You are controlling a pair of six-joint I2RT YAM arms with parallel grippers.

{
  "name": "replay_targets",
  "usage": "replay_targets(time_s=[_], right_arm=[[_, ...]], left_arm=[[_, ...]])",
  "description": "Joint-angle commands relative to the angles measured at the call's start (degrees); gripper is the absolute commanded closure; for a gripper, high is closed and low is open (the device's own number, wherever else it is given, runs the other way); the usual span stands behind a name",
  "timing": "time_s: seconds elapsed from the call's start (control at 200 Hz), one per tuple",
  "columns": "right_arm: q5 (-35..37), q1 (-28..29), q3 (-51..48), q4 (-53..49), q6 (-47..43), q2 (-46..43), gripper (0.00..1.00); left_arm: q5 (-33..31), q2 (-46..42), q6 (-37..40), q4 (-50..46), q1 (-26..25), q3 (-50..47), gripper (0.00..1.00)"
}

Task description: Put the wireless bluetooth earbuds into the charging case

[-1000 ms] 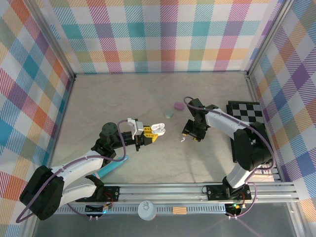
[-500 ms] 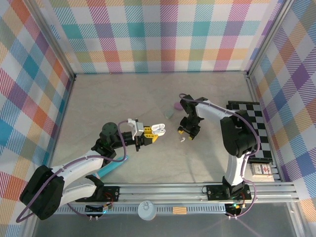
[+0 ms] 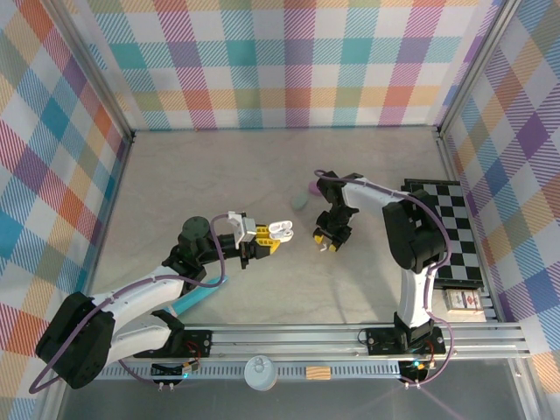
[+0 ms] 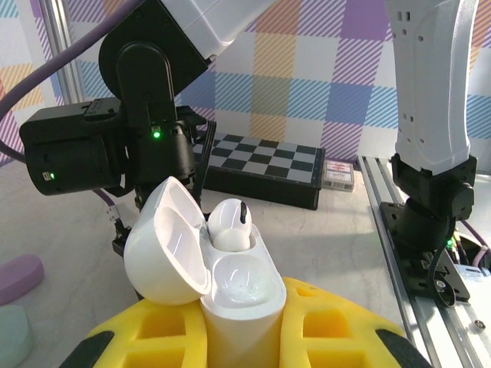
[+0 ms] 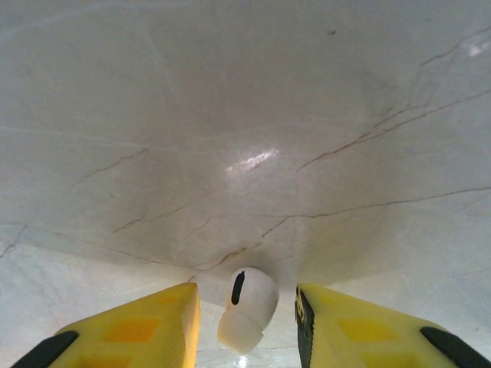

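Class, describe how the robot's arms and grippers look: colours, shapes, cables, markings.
The left arm and right arm have white shells, black joints and looping purple cables. The left gripper and right gripper have yellow fingers with square recesses. Green light on the right wrist.

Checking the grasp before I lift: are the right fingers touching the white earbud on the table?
Apart. The right wrist view shows the white earbud between the right fingers, with bare table on both sides.

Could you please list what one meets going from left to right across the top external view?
White charging case held in the left gripper → mint case → right gripper → checkerboard.
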Motion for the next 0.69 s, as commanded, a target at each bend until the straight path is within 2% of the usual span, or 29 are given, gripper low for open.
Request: replay_targets(time_s=[0.0,0.37,0.69], right_arm=[[-0.18,0.12,0.54,-1.62,-1.13,1.18,0.63],[0.34,-0.35,-0.03,-1.04,-2.86,1.58,0.69],[3.08,-0.34,0.85,-2.06,-4.31,-0.98,0.66]], left_arm=[[1.76,-1.64,1.42,-0.77,0.19,1.12,1.00],[1.65,-1.81,1.46,-1.24,0.17,1.19,1.00],[2.00,-1.44,1.20,-0.93,0.19,1.23,1.00]])
